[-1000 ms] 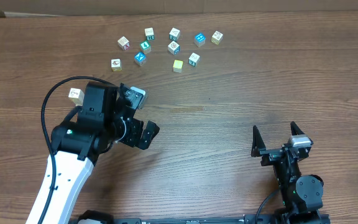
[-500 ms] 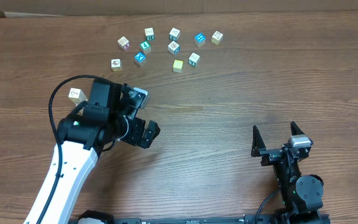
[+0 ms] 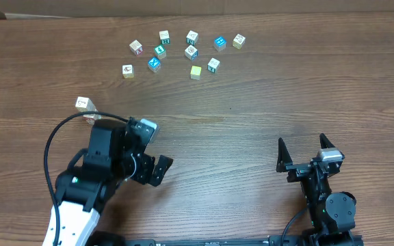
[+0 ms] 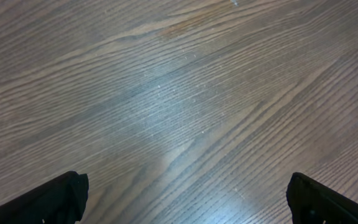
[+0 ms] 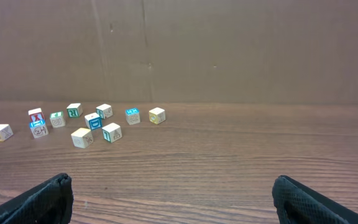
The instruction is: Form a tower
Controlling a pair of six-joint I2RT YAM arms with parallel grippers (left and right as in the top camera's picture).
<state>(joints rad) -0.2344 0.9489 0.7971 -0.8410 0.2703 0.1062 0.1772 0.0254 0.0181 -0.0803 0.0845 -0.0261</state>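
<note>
The tower (image 3: 85,108) stands left of the table's middle, a narrow stack of small wooden cubes with a white top face and tan sides. My left gripper (image 3: 157,158) hovers to its lower right, apart from it, open and empty. The left wrist view holds only bare wood between that gripper's (image 4: 185,205) widely spread fingers (image 4: 58,199). My right gripper (image 3: 303,146) rests near the front right edge, open with nothing in it, as the right wrist view also shows of this gripper (image 5: 176,198). The tower lies outside both wrist views.
Several loose cubes (image 3: 191,52) lie scattered at the back centre, white, blue and one yellow (image 3: 195,71). The same loose cubes (image 5: 92,121) show in the right wrist view, in front of a brown cardboard wall (image 5: 229,50).
My left arm has drawn back toward the front edge, away from the tower, which now stands free and fully visible. The right arm has not moved.
</note>
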